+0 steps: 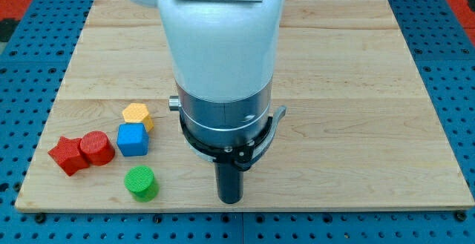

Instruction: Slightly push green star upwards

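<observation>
Green star is nowhere we can see on the table (356,88), while our tip (231,199), a bare fingerless rod, stands apart, to the view's right of the green cylinder (140,183).

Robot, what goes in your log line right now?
my tip: view's right of green cylinder, apart | green star: not seen

The board (356,88) is pale wood, matt, with visible grain. The arm housing (223,44) is glossy white plastic above a brushed metal ring (223,114). To the view's left of my tip (231,198), the green cylinder (141,183) shows ribbed, matt plastic.
</observation>
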Robot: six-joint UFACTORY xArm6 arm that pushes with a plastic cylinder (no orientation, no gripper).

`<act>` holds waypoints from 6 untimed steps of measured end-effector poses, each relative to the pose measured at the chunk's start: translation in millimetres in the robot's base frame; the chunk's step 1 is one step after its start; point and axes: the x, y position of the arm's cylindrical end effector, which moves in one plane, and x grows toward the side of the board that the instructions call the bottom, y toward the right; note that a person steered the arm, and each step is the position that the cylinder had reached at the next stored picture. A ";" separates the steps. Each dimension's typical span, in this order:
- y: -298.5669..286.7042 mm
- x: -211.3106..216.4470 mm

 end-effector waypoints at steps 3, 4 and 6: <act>17.5 -18.8; 17.5 -18.8; 0.0 -45.3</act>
